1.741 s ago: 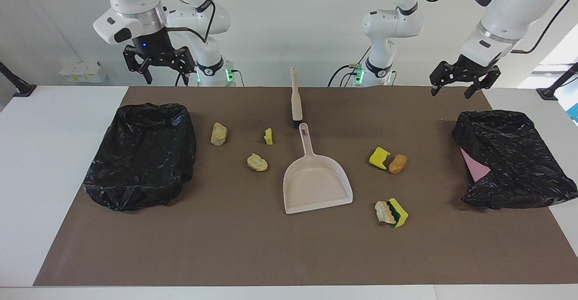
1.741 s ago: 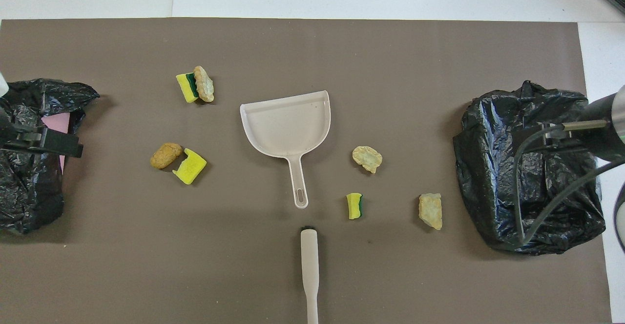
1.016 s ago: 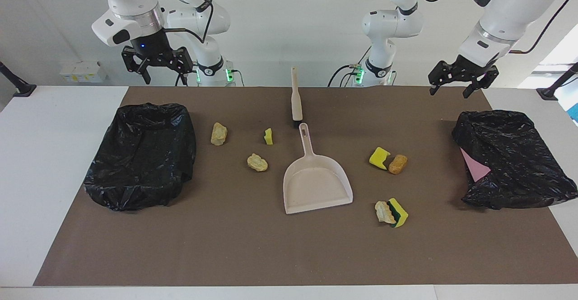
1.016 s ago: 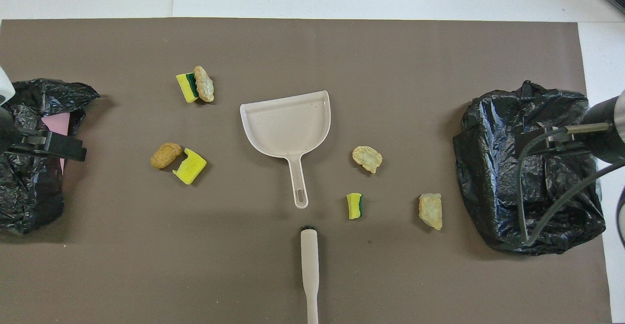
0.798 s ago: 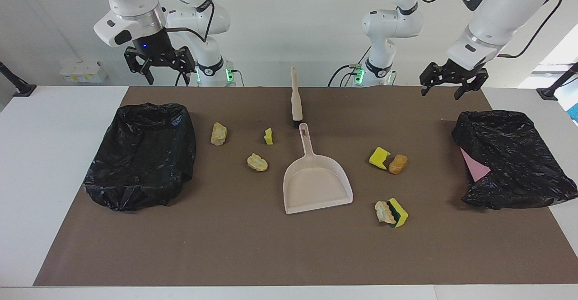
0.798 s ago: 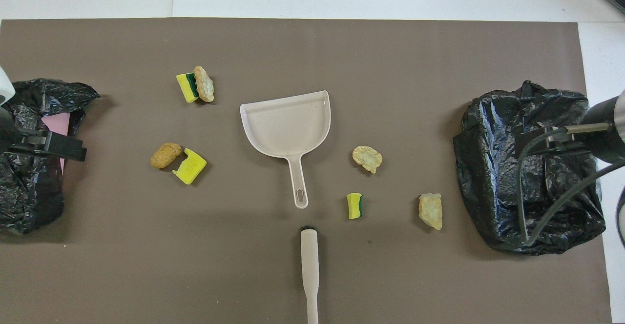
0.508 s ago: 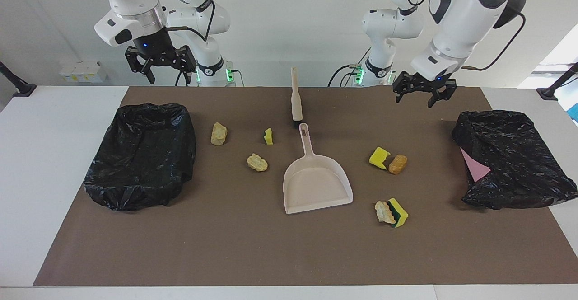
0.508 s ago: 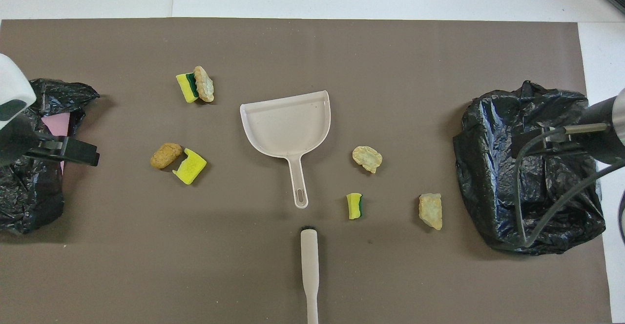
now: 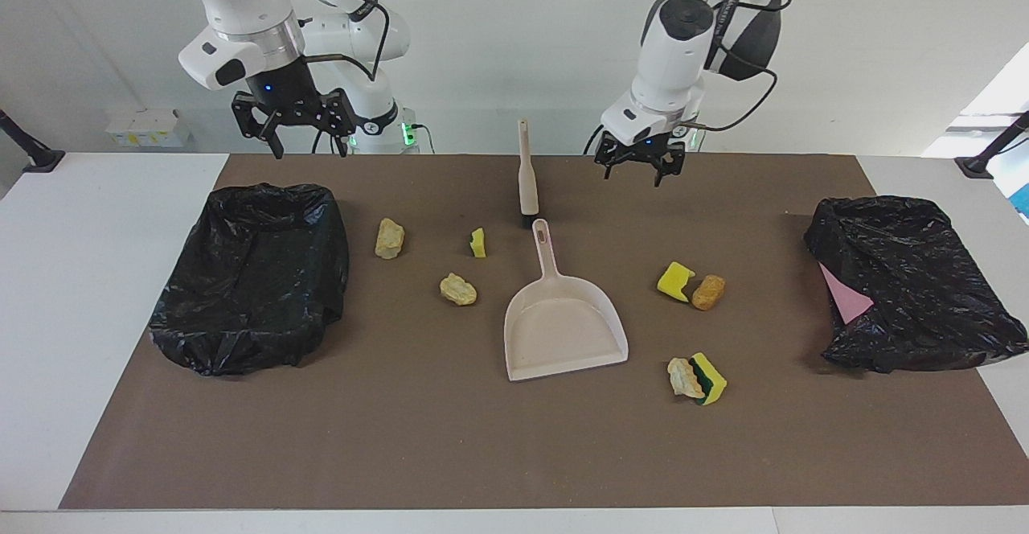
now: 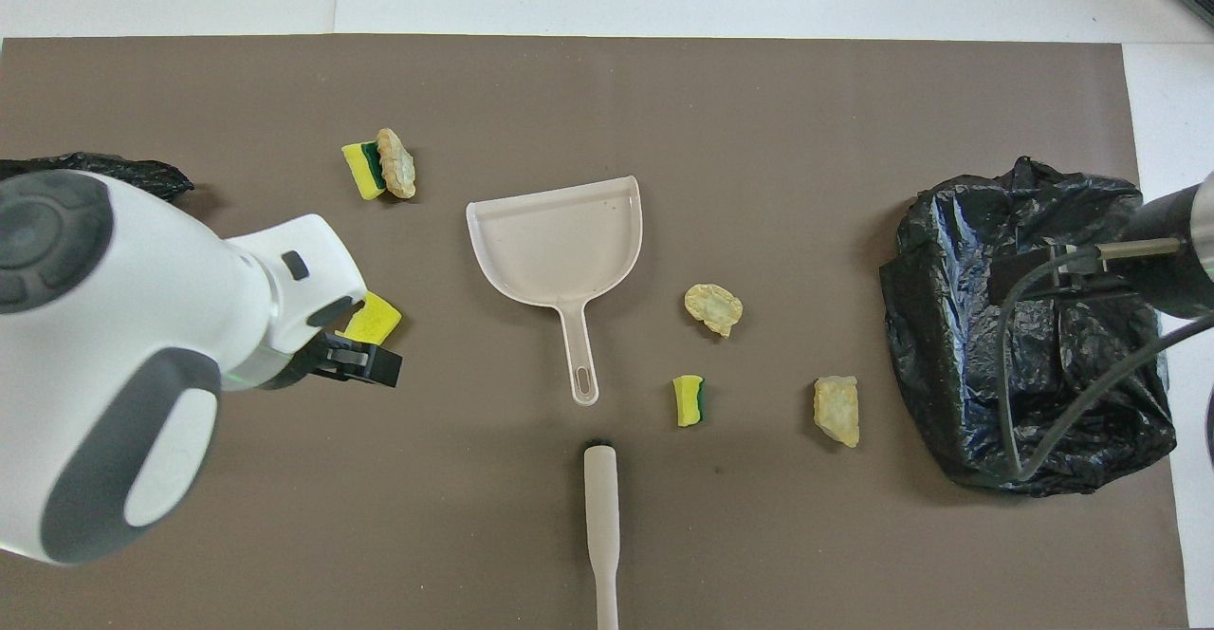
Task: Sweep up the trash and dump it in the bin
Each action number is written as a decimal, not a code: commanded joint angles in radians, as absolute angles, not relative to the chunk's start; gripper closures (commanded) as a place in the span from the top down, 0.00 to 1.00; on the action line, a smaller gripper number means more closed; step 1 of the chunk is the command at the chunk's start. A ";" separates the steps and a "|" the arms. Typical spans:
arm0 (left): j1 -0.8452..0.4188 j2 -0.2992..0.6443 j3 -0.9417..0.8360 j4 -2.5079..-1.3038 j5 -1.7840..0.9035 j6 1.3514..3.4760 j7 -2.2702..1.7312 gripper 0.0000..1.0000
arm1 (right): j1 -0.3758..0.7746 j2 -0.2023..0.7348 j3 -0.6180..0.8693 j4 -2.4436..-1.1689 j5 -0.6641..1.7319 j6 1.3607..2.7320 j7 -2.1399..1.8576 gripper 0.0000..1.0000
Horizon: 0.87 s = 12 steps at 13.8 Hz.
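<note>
Stage: judged from the layout, nothing is swept yet; every tool lies untouched on the brown mat (image 9: 482, 453).
Left gripper (image 9: 640, 167): empty, fingers spread and pointing down, in the air over bare mat beside the brush handle, toward the left arm's end. That posture suits a top-down grasp of a handle, probably the brush or the dustpan.
Right gripper (image 9: 294, 120): empty with fingers apart, hanging above the edge of the bin at its own end; this arm seems to wait.
Brush (image 9: 526, 170): beige, lying flat with bristles toward the dustpan handle, handle end toward the robots, an easy reach.
Dustpan (image 9: 563, 321): beige, flat at mid-table, handle toward the robots and mouth facing away, so an arm can take the handle without turning it.
Trash (image 9: 691, 286): seven pieces on the mat in two groups either side of the dustpan. Toward the left arm's end: a yellow sponge chunk touching an orange-brown lump, and a green-backed sponge against a tan lump. Toward the right arm's end: two tan lumps and a small sponge.
Bins: a black-bagged bin (image 9: 253, 273) at the right arm's end and another bagged bin (image 9: 908, 277) at the left arm's end, each near one group.
</note>
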<state>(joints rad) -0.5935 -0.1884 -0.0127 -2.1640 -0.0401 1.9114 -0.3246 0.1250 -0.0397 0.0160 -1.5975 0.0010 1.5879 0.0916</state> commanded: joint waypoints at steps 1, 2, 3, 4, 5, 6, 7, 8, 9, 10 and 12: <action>-0.727 -0.226 0.008 -2.301 -0.046 2.038 -0.421 1.00 | 0.167 -0.006 0.021 -1.644 0.018 1.675 0.113 1.00; -0.780 -0.215 0.008 -2.342 -0.048 2.104 -0.492 1.00 | 0.190 0.015 0.021 -1.644 0.017 1.687 0.115 1.00; -0.826 -0.209 0.008 -2.389 -0.048 2.173 -0.553 1.00 | 0.215 0.021 0.021 -1.644 0.015 1.693 0.118 1.00; -0.880 -0.209 0.008 -2.423 -0.048 2.219 -0.599 1.00 | 0.230 0.034 0.021 -1.644 0.014 1.698 0.141 1.00; -0.920 -0.207 0.006 -2.443 -0.048 2.244 -0.641 1.00 | 0.248 0.041 0.021 -1.646 0.017 1.722 0.176 1.00; -0.963 -0.198 0.006 -2.459 -0.048 2.275 -0.676 1.00 | 0.276 0.060 0.021 -1.647 0.018 1.741 0.210 1.00; -1.006 -0.187 0.006 -2.479 -0.049 2.317 -0.721 1.00 | 0.319 0.087 0.021 -1.646 0.018 1.770 0.236 1.00; -1.035 -0.184 0.006 -2.488 -0.052 2.345 -0.776 1.00 | 0.369 0.122 0.021 -1.646 0.018 1.819 0.274 1.00; -1.070 -0.183 0.006 -2.491 -0.052 2.352 -0.802 1.00 | 0.412 0.158 0.021 -1.643 0.017 1.857 0.313 1.00; -1.093 -0.183 0.006 -2.491 -0.052 2.352 -0.822 1.00 | 0.452 0.185 0.021 -1.641 0.015 1.902 0.349 1.00; -1.149 -0.164 0.006 -2.497 -0.052 2.356 -0.851 1.00 | 0.491 0.238 0.021 -1.637 0.014 1.968 0.364 1.00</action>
<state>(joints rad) -1.0875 -0.1693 -0.0144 -2.4726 -0.0424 2.3245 -0.8196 0.4693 0.1910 0.0260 -1.6495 0.0101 1.9199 0.3468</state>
